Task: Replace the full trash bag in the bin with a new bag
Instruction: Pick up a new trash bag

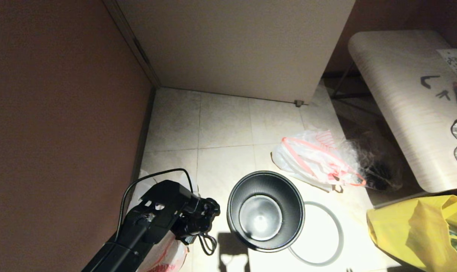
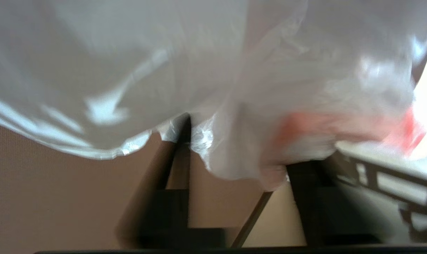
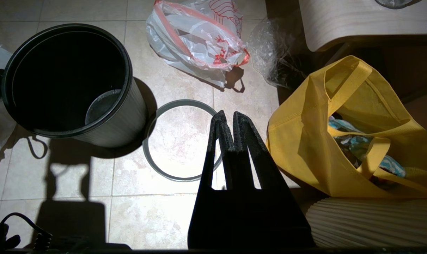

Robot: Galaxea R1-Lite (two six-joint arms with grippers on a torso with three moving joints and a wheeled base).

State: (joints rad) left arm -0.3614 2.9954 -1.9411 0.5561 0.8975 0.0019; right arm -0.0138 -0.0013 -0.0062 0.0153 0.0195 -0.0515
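The black bin (image 1: 266,211) (image 3: 67,77) stands empty on the tiled floor, and its grey hoop (image 1: 319,234) (image 3: 153,162) lies flat beside it. Left of the bin, a bulky white bag with red print, the full trash bag (image 1: 168,253) (image 2: 206,70), sits under my left arm. My left gripper (image 1: 200,215) (image 2: 241,144) is open, its tips against the bag's plastic. The limp new bag (image 1: 311,158) (image 3: 195,38) with a red edge strip lies on the floor beyond the bin. My right gripper (image 3: 230,118) is shut and empty, hanging over the hoop's edge.
A yellow bag (image 1: 417,230) (image 3: 343,127) with contents stands right of the hoop. A clear crinkly bag (image 1: 375,166) lies by the new bag, under a pale table (image 1: 405,102). A brown wall (image 1: 62,113) closes the left side and a pale door (image 1: 236,45) the back.
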